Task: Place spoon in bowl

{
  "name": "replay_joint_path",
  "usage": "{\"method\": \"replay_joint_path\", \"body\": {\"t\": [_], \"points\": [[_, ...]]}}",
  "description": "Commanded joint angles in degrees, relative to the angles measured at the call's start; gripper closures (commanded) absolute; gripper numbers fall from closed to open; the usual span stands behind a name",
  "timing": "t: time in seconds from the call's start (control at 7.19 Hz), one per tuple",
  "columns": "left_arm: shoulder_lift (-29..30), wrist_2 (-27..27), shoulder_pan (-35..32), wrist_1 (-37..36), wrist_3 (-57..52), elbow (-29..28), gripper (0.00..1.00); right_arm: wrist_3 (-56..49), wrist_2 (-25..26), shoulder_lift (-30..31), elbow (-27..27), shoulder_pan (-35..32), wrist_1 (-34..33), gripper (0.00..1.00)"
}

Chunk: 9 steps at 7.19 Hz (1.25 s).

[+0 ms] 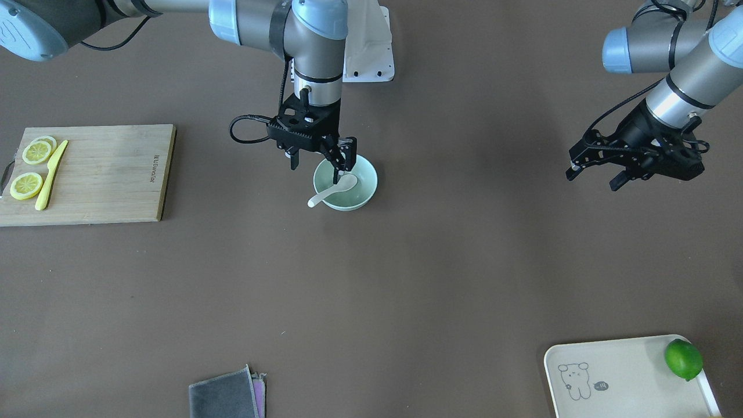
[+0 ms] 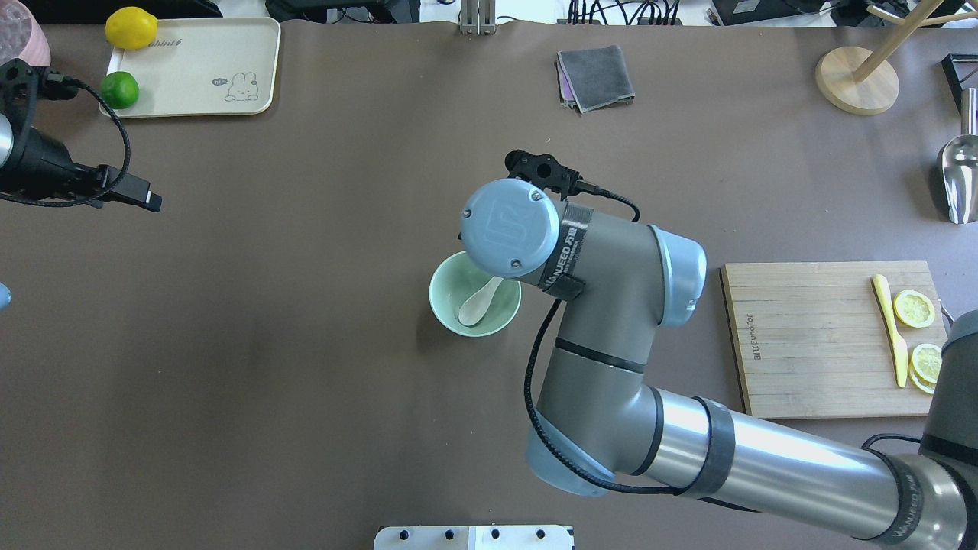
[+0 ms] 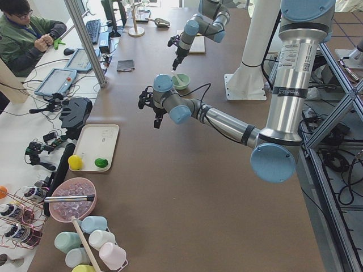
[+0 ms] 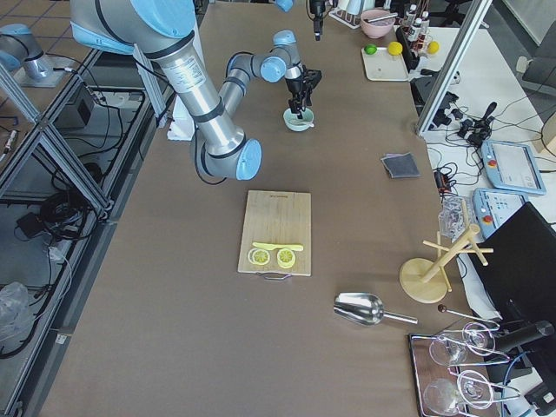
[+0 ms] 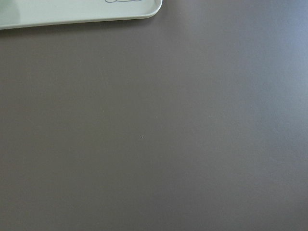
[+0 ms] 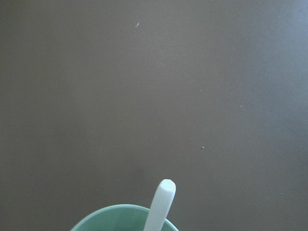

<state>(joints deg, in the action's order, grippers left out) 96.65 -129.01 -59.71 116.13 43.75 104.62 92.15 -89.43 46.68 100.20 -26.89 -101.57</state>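
Exterior front-facing view puts my right fingers (image 1: 337, 169) straight down over the bowl (image 1: 367, 188), their tips well above its rim on the side nearest my base. They stand wide apart, with pale green showing between them, and as far as I can see they grip nothing. The spoon (image 1: 342, 186) lies in the bowl on its own, with its scoop down on the bowl's floor well below my fingertips. Its handle leans up across the rim and pokes out over the worktop (image 1: 406, 278) on the side away from my base. My right wrist camera shows the same from above: the white handle tip rises past the green rim at the bottom edge, with brown worktop beyond it. My left fingers (image 1: 620, 181) hang well apart from the bowl, spread wide and holding nothing. The left wrist camera sees only brown worktop and a corner of the cream tray (image 1: 633, 360). A lime (image 1: 684, 359) sits on that tray near one corner. Off on my right side a wooden cutting board (image 1: 104, 174) carries two lemon slices (image 1: 26, 186) and a slim yellow knife (image 1: 51, 174). A folded grey cloth (image 1: 226, 395) lies at the worktop's far edge.
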Motion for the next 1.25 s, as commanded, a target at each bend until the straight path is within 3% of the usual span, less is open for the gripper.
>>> {"method": "replay_joint_path", "body": {"t": [0.0, 0.14, 0.42, 0.7, 0.83, 0.97, 1.11], "points": [[-0.3, -1.7, -1.4, -0.9, -2.2, 0.1, 0.02, -14.9, -8.9, 8.4, 9.4, -7.4, -1.5, 0.00], [-2.6, -4.3, -6.3, -2.9, -10.6, -0.4, 0.02, -26.1, -13.4, 13.2, 12.4, -12.4, -1.4, 0.00], [-3.1, -5.6, -18.1, -19.9, -36.1, -0.2, 0.01, -48.6, -23.4, 23.8, 16.7, -24.4, -1.4, 0.00], [-2.5, -5.5, -30.2, -36.8, -54.6, 0.0, 0.01, -71.6, -32.3, 33.9, 17.2, -38.0, -1.1, 0.00], [-3.7, -5.5, -32.5, -38.7, -59.5, 0.2, 0.01, -81.1, -37.8, 39.1, 16.4, -44.7, -1.6, 0.00], [-9.6, -5.9, -33.5, -38.1, -59.5, 1.2, 0.01, -90.1, -40.6, 44.5, 15.0, -50.2, -1.4, 0.00], [-10.9, -5.3, -33.8, -37.8, -58.7, -1.7, 0.01, -97.2, -40.8, 48.2, 13.8, -54.6, -1.0, 0.00]]}}
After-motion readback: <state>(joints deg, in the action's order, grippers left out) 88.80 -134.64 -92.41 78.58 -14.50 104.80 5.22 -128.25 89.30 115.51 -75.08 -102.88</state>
